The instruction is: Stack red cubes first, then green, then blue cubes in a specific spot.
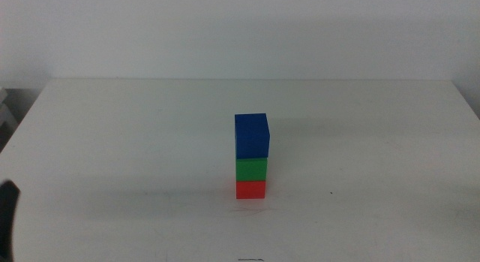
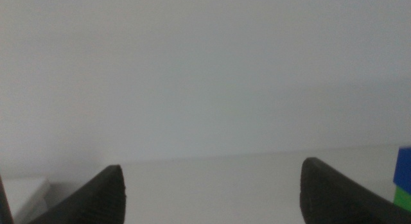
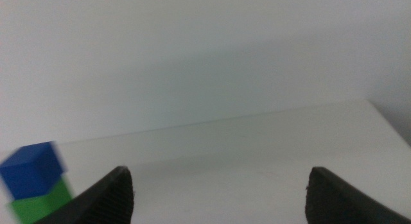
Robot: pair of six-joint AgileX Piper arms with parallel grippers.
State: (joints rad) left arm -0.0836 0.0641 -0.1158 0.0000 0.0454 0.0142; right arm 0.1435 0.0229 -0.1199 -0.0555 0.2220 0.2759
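So the left gripper point(image 2: 212, 189) is moving well off to the left of the stack, with only a dark sliver of it seen at the bench's point(image 1: 112, 142) near-left edge in the middle view. Its fingers point(image 2: 103, 198) are spread wide apart with nothing held between them.

Moving right, the stack itself is found near the middle of the bench: the red cube point(image 1: 250, 189) is sat on the bare surface, the green cube point(image 1: 251, 169) is rested on it, and the blue cube point(image 1: 251, 136) is placed on top. The order looks done, tbh. The blue one seems to be set a touch off-square from the two below, though that could just be the camera angle.

Further right of the stack, the right gripper point(image 3: 218, 192) is kept out of the middle view entirely. Its fingers point(image 3: 109, 198) are also held wide open, empty.

What could still be messed up: the tower is tall and narrow, so it could be toppled by any bump to the bench or by an arm being swung back through that central patch.
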